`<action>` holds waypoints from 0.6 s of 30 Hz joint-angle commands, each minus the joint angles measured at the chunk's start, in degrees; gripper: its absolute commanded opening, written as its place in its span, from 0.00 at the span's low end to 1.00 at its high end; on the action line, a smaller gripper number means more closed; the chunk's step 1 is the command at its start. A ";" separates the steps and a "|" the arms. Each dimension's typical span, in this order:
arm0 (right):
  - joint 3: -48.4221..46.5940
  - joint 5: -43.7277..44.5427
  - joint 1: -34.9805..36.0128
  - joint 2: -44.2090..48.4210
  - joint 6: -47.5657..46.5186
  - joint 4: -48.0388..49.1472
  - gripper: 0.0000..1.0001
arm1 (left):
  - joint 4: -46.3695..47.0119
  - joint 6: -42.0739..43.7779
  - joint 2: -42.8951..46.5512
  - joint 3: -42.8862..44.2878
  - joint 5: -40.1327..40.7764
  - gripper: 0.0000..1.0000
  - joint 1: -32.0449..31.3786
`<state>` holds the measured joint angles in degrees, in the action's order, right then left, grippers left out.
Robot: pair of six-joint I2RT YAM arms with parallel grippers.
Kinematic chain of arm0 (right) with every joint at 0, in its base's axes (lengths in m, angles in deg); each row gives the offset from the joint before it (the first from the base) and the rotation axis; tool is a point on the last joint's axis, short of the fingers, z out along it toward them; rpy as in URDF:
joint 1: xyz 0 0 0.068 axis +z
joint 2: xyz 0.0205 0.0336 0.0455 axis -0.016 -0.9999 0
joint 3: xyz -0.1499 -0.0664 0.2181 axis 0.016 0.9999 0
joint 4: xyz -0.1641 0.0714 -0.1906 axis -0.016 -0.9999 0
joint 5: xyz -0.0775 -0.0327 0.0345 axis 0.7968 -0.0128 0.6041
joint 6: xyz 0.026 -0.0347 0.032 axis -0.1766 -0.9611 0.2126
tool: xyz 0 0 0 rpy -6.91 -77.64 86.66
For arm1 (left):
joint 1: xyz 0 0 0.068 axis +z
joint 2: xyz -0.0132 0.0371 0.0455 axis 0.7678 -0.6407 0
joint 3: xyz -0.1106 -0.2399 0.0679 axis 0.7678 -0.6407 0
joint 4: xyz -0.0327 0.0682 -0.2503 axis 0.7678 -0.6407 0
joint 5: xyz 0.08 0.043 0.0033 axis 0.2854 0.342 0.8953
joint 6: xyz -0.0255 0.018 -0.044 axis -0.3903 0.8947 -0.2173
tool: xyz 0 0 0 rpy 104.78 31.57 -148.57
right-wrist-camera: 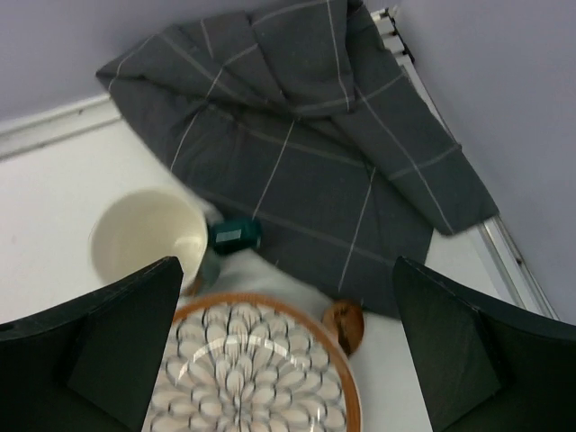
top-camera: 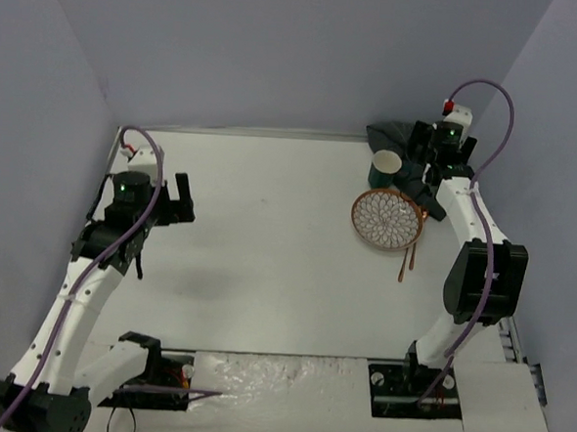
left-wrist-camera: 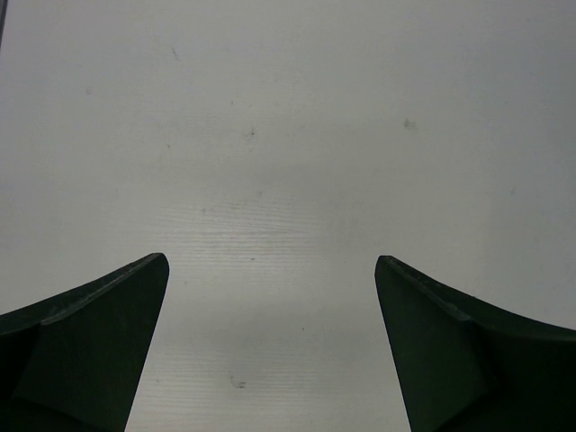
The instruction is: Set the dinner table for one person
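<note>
Since the right gripper [right-wrist-camera: 286, 270] hangs open over the dark grey checked cloth [right-wrist-camera: 333, 135] crowding the green cream-lined cup [right-wrist-camera: 148, 236] and orange-rimmed patterned plate [right-wrist-camera: 252, 373] in the far right corner of the flat white dinner table [top-camera: 267, 244], yanking it could topple the cup; left gripper [left-wrist-camera: 270, 263] open, empty.

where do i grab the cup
By the rim of the cup, from above, one finger inside: it stands upright, mouth open. Take the wall on the side away from the plate and cloth.

Pale violet walls [top-camera: 279, 49] on three sides, soft even light
</note>
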<state>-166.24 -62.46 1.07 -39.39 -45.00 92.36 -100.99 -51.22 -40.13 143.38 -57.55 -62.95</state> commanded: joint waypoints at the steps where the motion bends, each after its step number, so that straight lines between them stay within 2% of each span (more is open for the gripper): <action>1: -11.13 -5.87 -5.27 -10.57 -1.51 7.18 1.00 | 4.42 -0.39 1.47 -1.57 -3.97 0.97 4.01; 9: -21.83 -10.71 -11.08 -28.78 -5.25 8.46 1.00 | 3.05 0.95 1.25 -3.50 -2.45 0.97 4.54; 18: -24.44 -16.88 -13.74 -36.48 -7.20 10.03 1.00 | 2.71 0.97 -0.46 -3.59 -2.63 0.97 4.97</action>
<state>-186.69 -75.71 -12.36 -76.55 -50.58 97.67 -101.11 -50.80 -40.06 138.99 -59.89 -58.45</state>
